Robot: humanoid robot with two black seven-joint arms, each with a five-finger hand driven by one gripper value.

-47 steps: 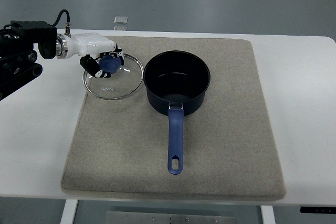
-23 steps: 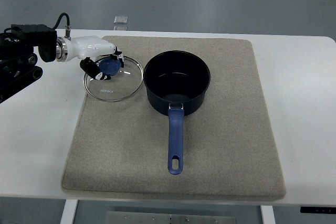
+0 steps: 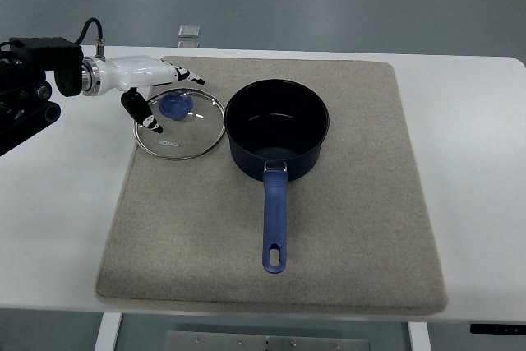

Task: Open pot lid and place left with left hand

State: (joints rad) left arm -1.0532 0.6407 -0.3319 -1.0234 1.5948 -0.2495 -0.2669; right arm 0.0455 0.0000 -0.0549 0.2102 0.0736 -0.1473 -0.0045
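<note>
Reaching in from the far-left corner of the scene, the left hand [image 3: 156, 92] hangs over the far-left part of the lid [image 3: 179, 124], fingers [image 3: 187, 76] spread and relaxed, gripping nothing. White palm shell, dark fingertips; one dark digit points down toward the glass on the hand's near side, the others fan out across the lid's far rim.

Lid: clear glass, metal rim, lying flat on the mat [image 3: 345, 236] directly beneath and just right of the hand. Blue knob [image 3: 175, 105] sits just right of the open palm; cannot tell whether any finger brushes it, but none is closed around it.

Pot [image 3: 278, 129]: dark blue, uncovered, inside bare, standing upright to the right of the hand. Lid's rim lies just beside the pot's wall; touching or a hair apart, cannot tell. Blue handle [image 3: 275, 219] runs from the pot toward the near edge, with a hanging slot at its end.

Mat: grey-beige, rectangular, covering most of the white worktop [image 3: 485, 203]. Hand's wrist and black arm links trail off to the left over bare worktop.

Small clear object [image 3: 189, 31] on the worktop's far edge, beyond the hand; too small to identify.

Right arm not seen.
</note>
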